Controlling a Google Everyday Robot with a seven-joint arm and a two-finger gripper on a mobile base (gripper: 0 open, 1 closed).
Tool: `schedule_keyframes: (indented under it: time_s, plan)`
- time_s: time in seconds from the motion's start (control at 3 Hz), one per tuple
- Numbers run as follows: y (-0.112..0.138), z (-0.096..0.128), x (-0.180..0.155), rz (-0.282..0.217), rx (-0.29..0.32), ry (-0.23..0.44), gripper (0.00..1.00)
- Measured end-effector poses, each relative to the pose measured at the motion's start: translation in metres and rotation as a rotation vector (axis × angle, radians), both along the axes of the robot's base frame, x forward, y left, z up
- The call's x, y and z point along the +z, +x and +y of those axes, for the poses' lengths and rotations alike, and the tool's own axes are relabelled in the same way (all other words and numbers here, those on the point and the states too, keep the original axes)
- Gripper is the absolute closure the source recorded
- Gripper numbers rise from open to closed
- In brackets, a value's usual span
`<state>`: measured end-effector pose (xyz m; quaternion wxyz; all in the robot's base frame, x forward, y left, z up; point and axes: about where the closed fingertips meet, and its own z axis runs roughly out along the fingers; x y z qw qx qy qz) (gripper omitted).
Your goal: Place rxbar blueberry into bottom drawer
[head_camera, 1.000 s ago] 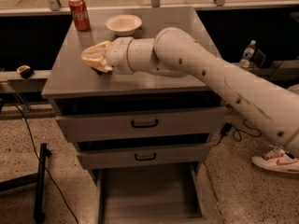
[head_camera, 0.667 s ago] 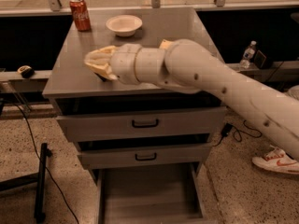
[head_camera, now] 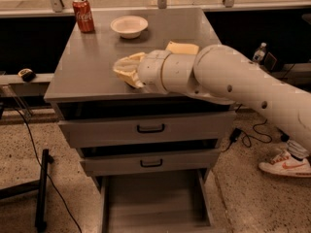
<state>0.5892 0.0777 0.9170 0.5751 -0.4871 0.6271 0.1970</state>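
My gripper (head_camera: 127, 70) is low over the grey cabinet top (head_camera: 87, 67), near its front middle, at the end of the thick white arm that reaches in from the right. The rxbar blueberry is not in view; the gripper and arm cover the spot under them. A yellow sponge-like block (head_camera: 182, 47) lies just behind the arm. The bottom drawer (head_camera: 155, 208) is pulled out at floor level, and its grey floor shows nothing in it.
A red soda can (head_camera: 83, 14) and a white bowl (head_camera: 129, 26) stand at the back of the top. The two upper drawers (head_camera: 150, 128) are shut. A black stand (head_camera: 43, 188) is on the left, and a shoe (head_camera: 286, 165) and cables lie on the right.
The gripper and arm have moved right and a little toward the front edge of the top. The yellow block now shows behind the arm.
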Motion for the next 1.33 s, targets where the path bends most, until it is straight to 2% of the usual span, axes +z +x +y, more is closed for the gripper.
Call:
schedule_keyframes:
  time_s: [0.33,0.67,1.0,1.33]
  plan:
    - [0.025,-0.024,-0.001,0.06,-0.055,-0.04,1.0]
    - [0.087,-0.029,-0.01,0.12,-0.052,-0.077,1.0]
    - [0.12,-0.006,-0.024,0.163,-0.023,-0.065,1.0]
    - [0.123,-0.001,-0.021,0.158,-0.019,-0.061,0.73]
